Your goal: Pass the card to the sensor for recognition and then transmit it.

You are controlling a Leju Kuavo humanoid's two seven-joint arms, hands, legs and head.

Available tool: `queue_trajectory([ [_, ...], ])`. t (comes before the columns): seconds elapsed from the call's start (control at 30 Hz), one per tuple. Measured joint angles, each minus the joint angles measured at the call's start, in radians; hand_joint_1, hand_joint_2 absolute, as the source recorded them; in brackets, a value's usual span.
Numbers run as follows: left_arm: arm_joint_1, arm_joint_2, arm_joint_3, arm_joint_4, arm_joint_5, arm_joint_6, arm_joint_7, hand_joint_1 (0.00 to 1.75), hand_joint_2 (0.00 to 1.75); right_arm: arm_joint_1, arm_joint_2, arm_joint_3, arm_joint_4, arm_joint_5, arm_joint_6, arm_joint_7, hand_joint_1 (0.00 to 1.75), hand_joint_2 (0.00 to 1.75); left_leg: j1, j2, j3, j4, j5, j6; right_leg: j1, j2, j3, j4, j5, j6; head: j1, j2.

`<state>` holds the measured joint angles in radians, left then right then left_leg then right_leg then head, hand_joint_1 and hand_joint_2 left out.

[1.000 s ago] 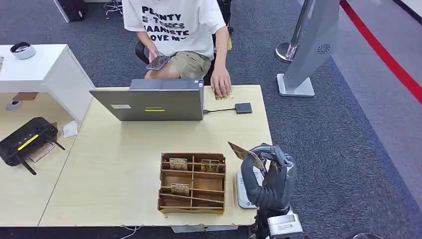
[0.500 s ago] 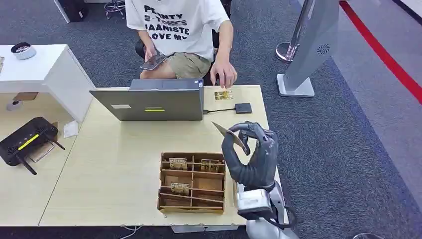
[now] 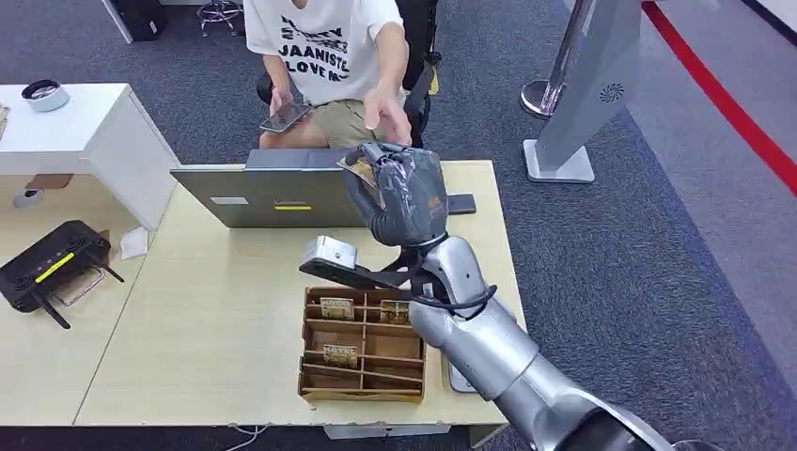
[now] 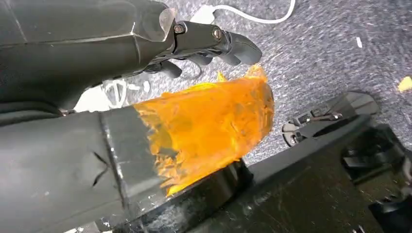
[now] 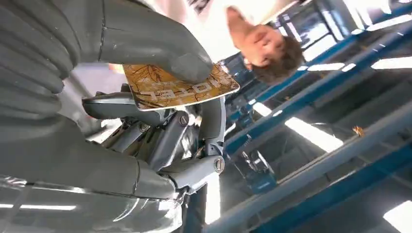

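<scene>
Gripping 1 card (image 3: 358,168), R hand (image 3: 402,195)

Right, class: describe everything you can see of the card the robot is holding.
The card is a thin, flat rectangle, golden-yellow with a brown leafy pattern and the printed word HOTEL. It looks like stiff plastic or card. The right hand pinches it between the thick grey thumb on its printed face and darker fingers beneath, one end sticking out free. In the head view it is raised above the table's far edge, by the laptop, toward the person's open hand, which is not touching it.
</scene>
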<state>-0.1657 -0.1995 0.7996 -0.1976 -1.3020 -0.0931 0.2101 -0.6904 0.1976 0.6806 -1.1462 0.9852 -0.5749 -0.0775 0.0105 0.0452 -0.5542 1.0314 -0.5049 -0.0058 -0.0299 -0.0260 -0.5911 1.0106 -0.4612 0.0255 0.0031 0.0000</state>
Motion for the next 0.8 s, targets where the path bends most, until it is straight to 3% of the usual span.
queue_trajectory([
  [0.13,-0.001,0.000,-0.001,0.000,-0.001,0.000,0.001,0.00,0.00,-0.005,0.001,0.000,0.006,0.003,0.000,0.002,1.75,1.75,0.000,0.000,0.000,0.000,0.000,0.000,0.000,0.000,0.000,0.000,0.000,0.000,0.000,0.000],
  [0.3,-0.017,0.000,-0.036,0.000,-0.014,-0.010,0.010,0.00,0.00,-0.125,0.035,0.000,0.203,0.102,0.013,0.062,1.75,1.75,0.000,0.000,0.000,0.000,0.000,0.000,0.000,0.000,0.000,0.000,0.000,0.000,0.000,0.000],
  [0.43,-0.020,0.000,-0.047,0.000,-0.015,-0.015,0.013,0.00,0.00,-0.165,0.044,0.002,0.279,0.148,0.013,0.082,1.75,1.75,0.000,0.000,0.000,0.000,0.000,0.000,0.000,0.000,0.000,0.000,0.000,0.000,0.000,0.000],
  [0.73,-0.024,-0.001,-0.053,0.000,-0.015,-0.015,0.013,0.00,0.00,-0.189,0.050,0.002,0.355,0.160,0.009,0.088,1.75,1.75,0.000,0.000,0.000,0.000,0.000,0.000,0.000,0.000,-0.001,0.000,0.000,0.000,0.000,0.000],
  [0.8,-0.025,-0.001,-0.053,0.000,-0.015,-0.015,0.013,0.00,0.00,-0.191,0.050,0.002,0.363,0.161,0.009,0.088,1.68,1.75,0.000,0.000,-0.001,0.000,0.000,0.000,0.000,0.000,-0.001,0.000,0.000,0.000,0.000,0.000],
])
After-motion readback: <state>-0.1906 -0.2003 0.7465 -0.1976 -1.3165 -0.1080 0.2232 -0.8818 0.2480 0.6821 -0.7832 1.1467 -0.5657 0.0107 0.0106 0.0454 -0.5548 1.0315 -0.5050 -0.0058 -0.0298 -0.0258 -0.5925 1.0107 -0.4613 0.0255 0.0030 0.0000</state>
